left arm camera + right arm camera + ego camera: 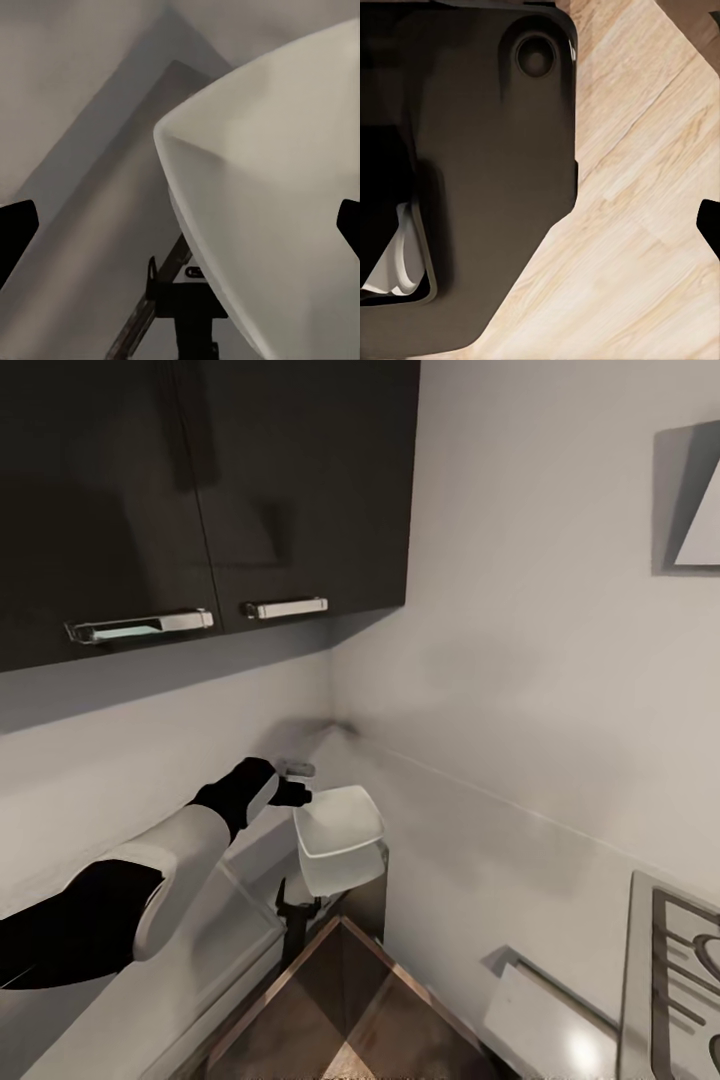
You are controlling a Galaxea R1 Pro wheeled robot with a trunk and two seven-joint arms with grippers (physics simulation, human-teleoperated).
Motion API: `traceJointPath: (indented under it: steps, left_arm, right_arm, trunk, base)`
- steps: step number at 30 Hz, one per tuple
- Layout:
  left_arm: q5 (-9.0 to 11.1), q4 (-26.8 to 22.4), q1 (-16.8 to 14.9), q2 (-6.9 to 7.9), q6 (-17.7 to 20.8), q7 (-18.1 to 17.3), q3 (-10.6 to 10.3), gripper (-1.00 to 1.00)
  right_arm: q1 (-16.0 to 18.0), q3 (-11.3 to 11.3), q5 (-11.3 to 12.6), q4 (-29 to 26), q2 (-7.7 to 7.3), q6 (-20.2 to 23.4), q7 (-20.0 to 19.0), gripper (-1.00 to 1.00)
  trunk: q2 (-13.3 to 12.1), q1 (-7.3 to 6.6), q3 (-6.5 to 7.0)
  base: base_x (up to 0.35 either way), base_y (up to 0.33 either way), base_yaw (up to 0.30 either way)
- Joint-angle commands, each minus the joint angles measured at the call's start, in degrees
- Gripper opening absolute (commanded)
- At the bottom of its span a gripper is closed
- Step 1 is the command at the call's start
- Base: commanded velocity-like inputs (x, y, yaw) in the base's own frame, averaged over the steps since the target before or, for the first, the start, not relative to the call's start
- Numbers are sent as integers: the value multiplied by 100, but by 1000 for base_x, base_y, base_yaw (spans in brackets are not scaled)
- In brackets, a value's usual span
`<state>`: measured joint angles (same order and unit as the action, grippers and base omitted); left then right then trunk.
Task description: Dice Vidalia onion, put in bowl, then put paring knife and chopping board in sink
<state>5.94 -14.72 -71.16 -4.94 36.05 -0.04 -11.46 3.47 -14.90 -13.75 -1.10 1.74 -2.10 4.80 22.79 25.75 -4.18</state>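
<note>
Left end effector [296, 788] open at bowl, beyond countertop [130, 1000] edge.

We find no text, label, brand, number or sign that can be read in any of these pictures; the glossy black cabinet doors [200, 490] carry no lettering; the white bowl [338, 838] is plain, with no mark on its sides; the grey panel on the wall [688, 500] shows a pale shape but no characters; the dark body of the robot [487, 165] above the wood floor [637, 240] bears no writing that we can make out.
</note>
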Motion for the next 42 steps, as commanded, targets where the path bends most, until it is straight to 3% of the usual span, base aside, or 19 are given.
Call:
traceJointPath:
  steps: [1,42]
  left_arm:
    - [57,-6,-5,-3,25,6,-48,100]
    - [57,66,-4,-78,25,-14,-67,100]
  right_arm:
    - [5,-49,-57,5,2,-18,21,100]
    - [5,-50,-57,5,2,-19,21,100]
  trunk:
    - [13,3,-22]
    - [13,3,-401]
  base:
    - [0,0,0]
    - [0,0,0]
